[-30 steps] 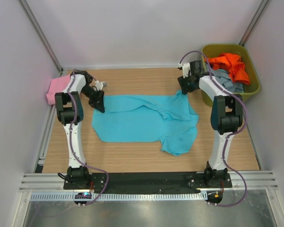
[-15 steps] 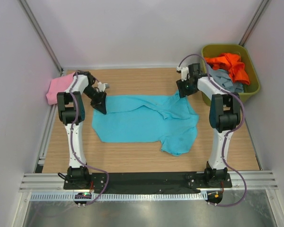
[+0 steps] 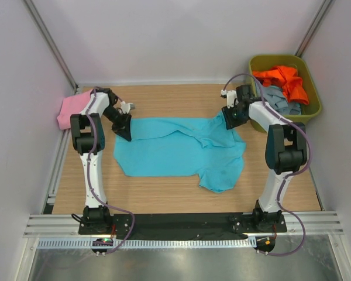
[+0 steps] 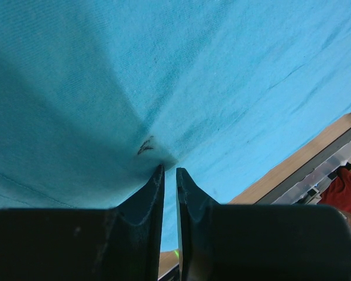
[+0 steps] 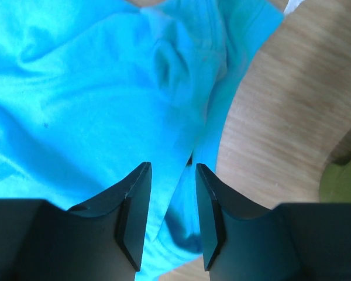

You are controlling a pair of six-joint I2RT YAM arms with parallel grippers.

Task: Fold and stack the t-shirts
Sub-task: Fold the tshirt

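Boxed in by pale walls on three sides, metal posts slanting up at 11 and 1 o'clock: a wooden table with a metal rail along its 6 o'clock edge. Spread across the middle and rumpled toward 3 o'clock, a large turquoise t-shirt; at 2 o'clock an olive bin holding an orange tee over a grey-blue tee; at 10 o'clock, against the wall, a pink tee. Pinched together on the turquoise cloth's 10 o'clock corner, the left gripper; jaws apart, astride a fold at its 1 o'clock edge, the right gripper
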